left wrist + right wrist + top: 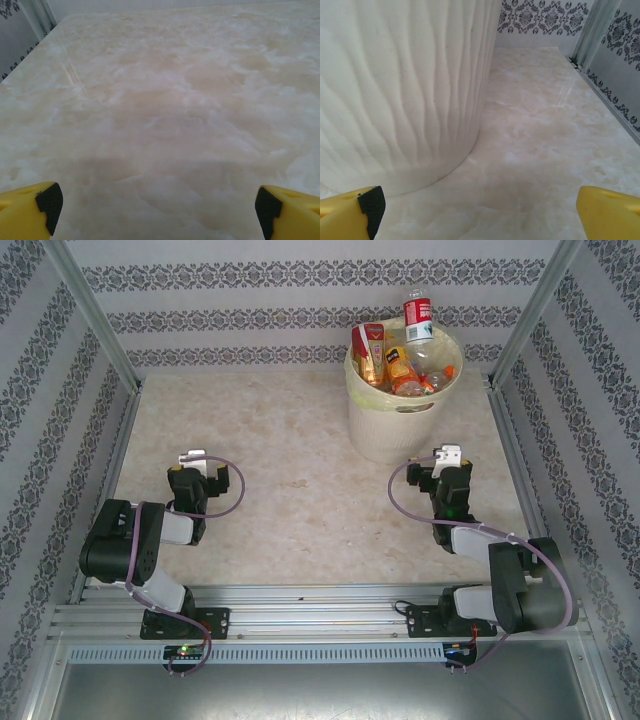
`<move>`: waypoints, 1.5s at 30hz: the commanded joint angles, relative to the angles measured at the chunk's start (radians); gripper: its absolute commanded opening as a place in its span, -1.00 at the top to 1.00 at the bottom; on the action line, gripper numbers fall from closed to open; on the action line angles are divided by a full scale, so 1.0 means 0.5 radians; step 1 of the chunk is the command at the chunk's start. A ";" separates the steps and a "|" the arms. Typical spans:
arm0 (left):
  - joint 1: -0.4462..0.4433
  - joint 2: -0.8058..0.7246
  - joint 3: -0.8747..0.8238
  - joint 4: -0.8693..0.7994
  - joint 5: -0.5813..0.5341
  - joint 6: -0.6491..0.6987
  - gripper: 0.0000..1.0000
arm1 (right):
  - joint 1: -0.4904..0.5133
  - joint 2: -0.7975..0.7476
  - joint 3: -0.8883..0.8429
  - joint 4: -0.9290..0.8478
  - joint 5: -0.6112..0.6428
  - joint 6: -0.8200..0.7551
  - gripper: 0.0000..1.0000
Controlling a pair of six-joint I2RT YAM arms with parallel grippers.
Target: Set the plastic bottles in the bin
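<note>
The cream-white bin (390, 425) stands at the back right of the table, its yellow liner showing at the rim. Several plastic bottles (405, 368) fill it to the brim. One with a red label (418, 318) sticks upright above the rim. My left gripper (192, 459) rests low at the left, open, with bare table between its yellow fingertips (30, 207). My right gripper (448, 456) sits just in front of the bin, toward its right side, open and holding nothing. The bin's ribbed wall (400, 90) rises close on the left in the right wrist view.
The marble-patterned table (290, 490) is bounded by patterned walls and metal frame posts (95, 315) at the back corners. An aluminium rail (320, 600) runs along the near edge by the arm bases.
</note>
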 commanded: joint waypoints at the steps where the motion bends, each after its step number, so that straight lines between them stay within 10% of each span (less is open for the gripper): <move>1: 0.014 -0.011 0.026 0.068 0.038 -0.040 -1.00 | 0.014 -0.006 0.016 0.031 0.031 -0.030 -0.96; 16: 0.014 -0.010 0.029 0.067 0.049 -0.034 -1.00 | -0.104 0.456 -0.179 0.876 0.047 0.090 -0.97; 45: 0.015 -0.009 0.032 0.065 0.051 -0.034 -1.00 | -0.086 0.411 0.095 0.338 0.049 0.068 -0.96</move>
